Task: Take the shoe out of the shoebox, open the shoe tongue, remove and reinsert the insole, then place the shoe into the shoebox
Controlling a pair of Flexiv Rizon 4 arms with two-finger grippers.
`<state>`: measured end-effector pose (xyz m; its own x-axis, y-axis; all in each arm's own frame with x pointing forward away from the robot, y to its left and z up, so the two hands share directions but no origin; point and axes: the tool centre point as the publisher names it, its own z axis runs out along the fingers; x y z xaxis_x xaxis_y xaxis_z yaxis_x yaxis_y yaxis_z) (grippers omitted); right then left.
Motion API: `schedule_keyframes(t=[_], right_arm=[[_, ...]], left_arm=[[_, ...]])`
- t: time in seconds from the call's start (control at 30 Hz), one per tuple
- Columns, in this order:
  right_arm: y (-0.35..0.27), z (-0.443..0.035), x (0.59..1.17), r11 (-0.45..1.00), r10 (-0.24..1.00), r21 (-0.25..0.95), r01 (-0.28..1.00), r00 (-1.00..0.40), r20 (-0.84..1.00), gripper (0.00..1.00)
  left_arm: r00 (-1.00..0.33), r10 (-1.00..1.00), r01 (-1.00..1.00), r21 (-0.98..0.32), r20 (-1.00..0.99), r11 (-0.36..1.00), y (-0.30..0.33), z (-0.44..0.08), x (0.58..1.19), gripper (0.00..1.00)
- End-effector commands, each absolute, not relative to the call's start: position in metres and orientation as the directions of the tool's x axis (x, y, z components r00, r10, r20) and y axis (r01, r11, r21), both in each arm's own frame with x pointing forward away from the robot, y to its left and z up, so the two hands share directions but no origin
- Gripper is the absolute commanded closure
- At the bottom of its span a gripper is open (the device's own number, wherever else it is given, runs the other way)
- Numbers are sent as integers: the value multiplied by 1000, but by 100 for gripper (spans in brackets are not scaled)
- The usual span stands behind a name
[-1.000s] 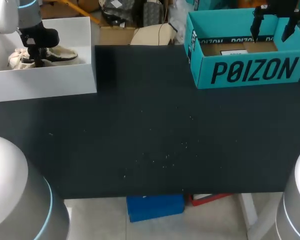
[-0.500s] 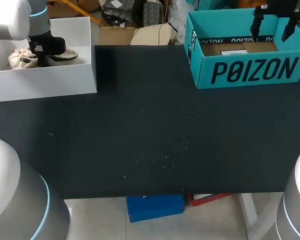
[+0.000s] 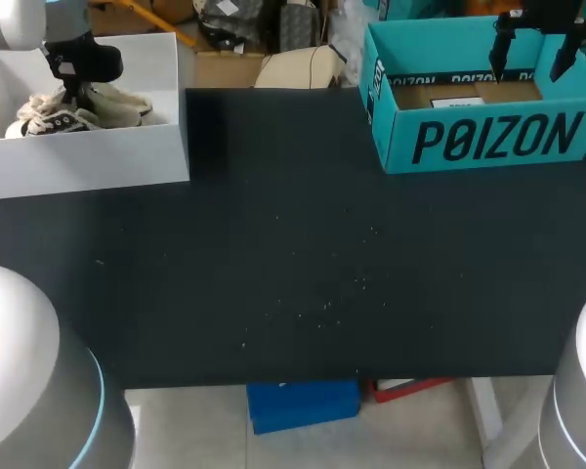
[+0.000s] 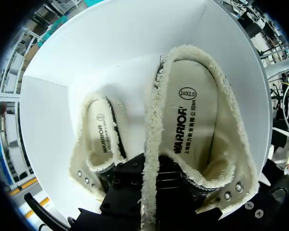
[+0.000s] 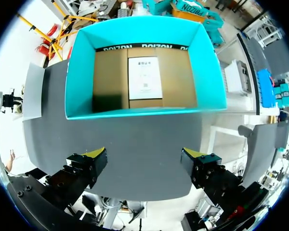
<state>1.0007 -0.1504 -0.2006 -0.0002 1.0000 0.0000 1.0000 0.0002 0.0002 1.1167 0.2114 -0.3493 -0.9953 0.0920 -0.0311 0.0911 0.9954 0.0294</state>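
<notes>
Left gripper clamps the shoe by its fleece collar inside the white box — right gripper stands open.

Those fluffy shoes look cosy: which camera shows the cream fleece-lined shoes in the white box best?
The left wrist view: the cream fleece-lined shoes fill it from above, insoles showing. In the head view they are small and partly behind the left arm. The right wrist view shows none, only a teal cardboard box.
</notes>
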Motion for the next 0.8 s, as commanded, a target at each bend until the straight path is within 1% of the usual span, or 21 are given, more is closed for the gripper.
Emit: schedule_keyframes(t=[0.03,0.23,0.47,0.6,0.73,0.8], right_arm=[[-150,-200,1001,0,1000,-1,1000,0,0,0],[-150,-200,1001,0,1000,-1,1000,0,0,0],[-150,-200,1001,0,1000,-1,1000,0,0,0],[-150,-200,1001,0,1000,-1,1000,0,0,0],[-150,-200,1001,0,1000,-1,1000,0,0,0],[-150,-200,1001,0,1000,-1,1000,0,0,0]], left_arm=[[-991,90,86,49,-97,995,209,-281,1093,100],[-979,95,79,97,-178,992,187,-215,1091,100],[-972,140,116,131,-190,985,130,-163,1066,100],[-971,135,113,124,-196,986,82,-152,1040,100],[-972,138,118,108,-190,987,29,-155,1014,100],[-973,150,137,80,-175,987,2,-160,1001,100]])
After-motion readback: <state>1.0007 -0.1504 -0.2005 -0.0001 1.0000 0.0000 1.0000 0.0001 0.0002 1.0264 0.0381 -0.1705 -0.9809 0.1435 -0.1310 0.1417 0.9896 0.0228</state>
